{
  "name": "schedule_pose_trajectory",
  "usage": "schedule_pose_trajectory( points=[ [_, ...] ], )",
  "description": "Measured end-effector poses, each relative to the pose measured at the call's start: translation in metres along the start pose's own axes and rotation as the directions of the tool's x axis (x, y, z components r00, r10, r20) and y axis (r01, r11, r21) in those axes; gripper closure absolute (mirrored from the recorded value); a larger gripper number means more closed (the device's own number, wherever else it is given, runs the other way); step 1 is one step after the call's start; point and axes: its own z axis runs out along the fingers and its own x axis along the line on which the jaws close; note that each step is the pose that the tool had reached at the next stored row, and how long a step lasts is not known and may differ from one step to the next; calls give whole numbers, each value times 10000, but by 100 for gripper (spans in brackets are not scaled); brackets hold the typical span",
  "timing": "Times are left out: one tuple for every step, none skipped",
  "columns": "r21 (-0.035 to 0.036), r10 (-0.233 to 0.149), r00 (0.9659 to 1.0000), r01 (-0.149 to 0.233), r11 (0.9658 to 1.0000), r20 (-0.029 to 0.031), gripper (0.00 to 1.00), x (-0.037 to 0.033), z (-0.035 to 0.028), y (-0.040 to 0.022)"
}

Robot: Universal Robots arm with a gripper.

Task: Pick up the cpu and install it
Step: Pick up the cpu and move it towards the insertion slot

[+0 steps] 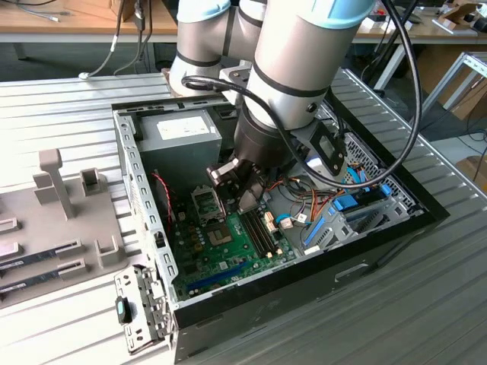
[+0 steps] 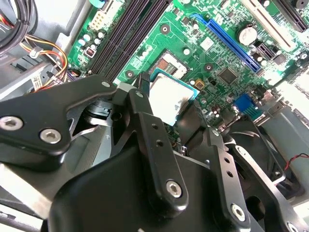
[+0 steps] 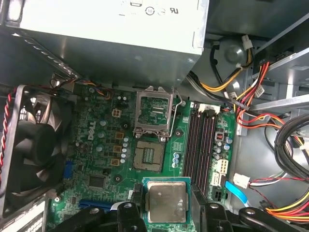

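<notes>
Centrally in the exterior view, the grey arm (image 1: 289, 68) reaches down from the top of the frame into an open black computer case (image 1: 304, 304) lying on a slatted metal table (image 1: 434, 304). The gripper (image 1: 240, 186) hangs low inside the case, over the green motherboard (image 1: 221, 255) and just in front of the grey power supply (image 1: 179, 133) in the case's upper left corner. A pale parts tray (image 1: 61, 198) sits at the exterior view's left, outside the case. In the second wrist view, the two black fingers (image 2: 149, 130) flank the cpu (image 2: 166, 94) and pinch it by opposite edges. Its silvery lid and thin green rim show between them, and it is held level above the board. Beyond it lie a long blue expansion slot (image 2: 227, 43), a coin cell (image 2: 247, 34), the dark memory slots (image 2: 120, 34) and part of a black fan (image 2: 260, 145). In the first wrist view, the cpu (image 3: 166, 202) sits clamped between the fingers (image 3: 198, 205), clear of the board surface. The open socket (image 3: 148, 155) shows its exposed contacts near the cpu, on the side toward the power supply (image 3: 111, 29), with its metal retention frame (image 3: 154, 108) swung up and back. The memory slots (image 3: 203, 145) run beside the socket, the fan (image 3: 34, 145) stands on its other side, and red, yellow and black wires (image 3: 251, 82) bundle past the slots.
</notes>
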Motion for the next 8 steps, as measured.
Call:
schedule_pose_trajectory(
  points=[
    [-1,0,10000,0,10000,0,53,-4,2,-2],
    [0,0,10000,0,10000,0,53,-9,4,-5],
    [1,0,10000,0,10000,0,53,-17,8,-9],
    [0,-1,10000,1,10000,0,53,-24,12,-13],
    [0,0,10000,0,10000,0,53,-29,14,-16],
    [1,0,10000,0,10000,0,53,-38,18,-20],
    [0,0,10000,0,10000,0,53,-49,24,-26],
    [0,0,10000,0,10000,0,53,-56,28,-30]
  ],
)
